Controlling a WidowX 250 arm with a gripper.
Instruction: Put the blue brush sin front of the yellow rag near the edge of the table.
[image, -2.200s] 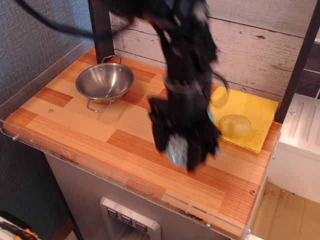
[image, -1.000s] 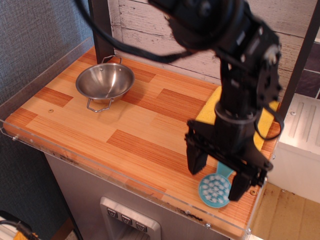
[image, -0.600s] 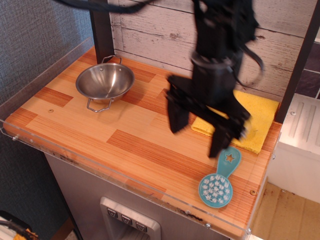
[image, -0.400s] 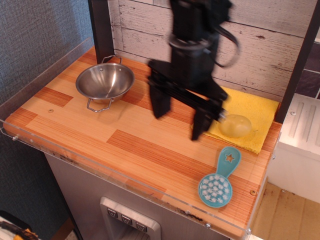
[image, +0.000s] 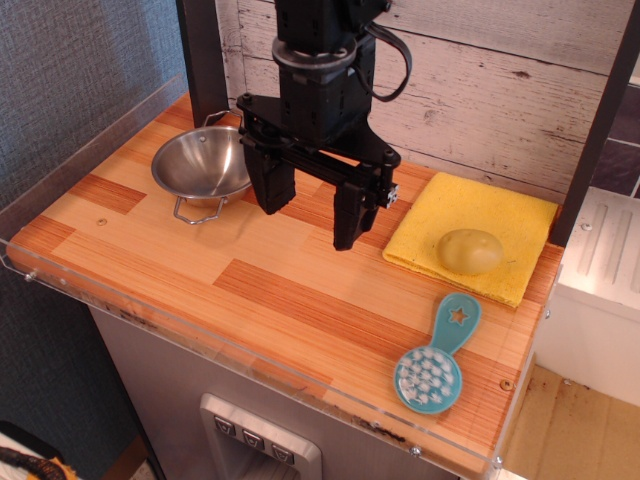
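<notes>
Toy-kitchen test bench in a laboratory-like setting. A striped wooden table (image: 150, 240) with a clear acrylic rim stands against a whitewashed plank backdrop (image: 500, 80) and a grey fabric wall (image: 70, 80). A small metal bowl (image: 209, 165) and a grey cabinet front with push buttons (image: 250, 440) imitate kitchen furnishings.

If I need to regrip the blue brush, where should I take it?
Take the blue brush by its flat handle, near the star cutout, coming straight down with the gripper closing across the handle's width. It lies flat, bristles up, handle toward the yellow rag; the round head is wider.
</notes>
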